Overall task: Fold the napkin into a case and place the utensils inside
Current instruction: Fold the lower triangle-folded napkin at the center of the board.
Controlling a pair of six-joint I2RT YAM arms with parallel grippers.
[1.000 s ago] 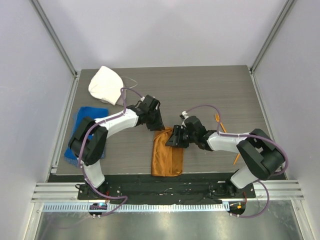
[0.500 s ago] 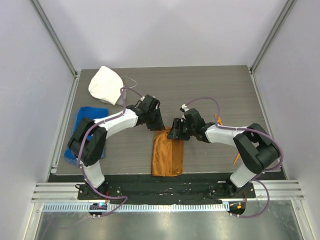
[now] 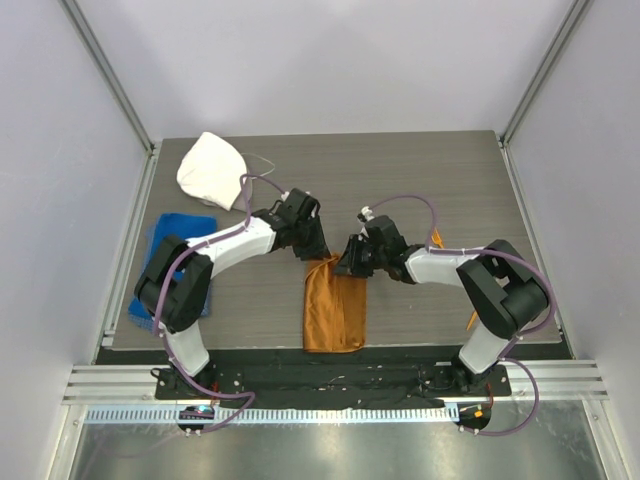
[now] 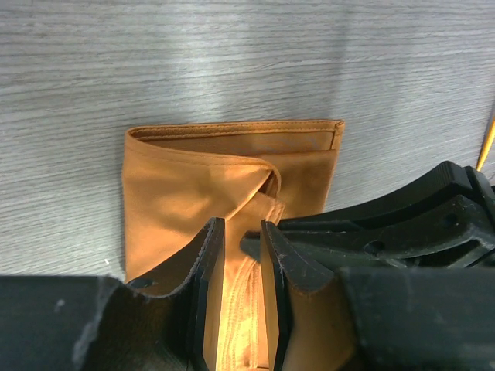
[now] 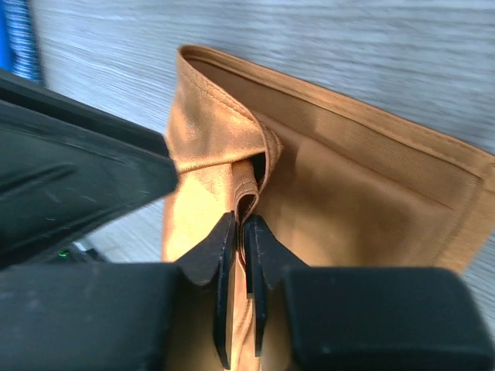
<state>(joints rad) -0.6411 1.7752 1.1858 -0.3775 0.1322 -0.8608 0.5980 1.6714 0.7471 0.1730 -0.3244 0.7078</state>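
left arm [image 3: 235,243]: came in from the left, elbow bent, wrist angled toward mid-table; left gripper [image 3: 317,252] sat at the far left corner of the napkin [image 3: 335,312].
left grip: fingers a narrow gap apart, orange cloth showing in the gap; couldn't tell if clamped or just over it.
right arm [image 3: 440,272]: folded tight, forearm reaching leftward; right gripper [image 3: 349,266] sat at the napkin's far edge, just beside the left one.
right grip: fingers nearly together, pinching a raised fold of the top layer.
napkin: long folded strip on the table [image 3: 420,170], near edge, between the arm bases.
utensils: outside the napkin, off to the right; one orange bit [image 3: 437,240] by the right forearm, another [image 3: 471,319] past the elbow; mostly covered, fork vs spoon unclear.
hidden: napkin's far corners under both grippers from above.
other: blue towel [image 3: 178,235] far left, white cloth [image 3: 212,170] beyond it.
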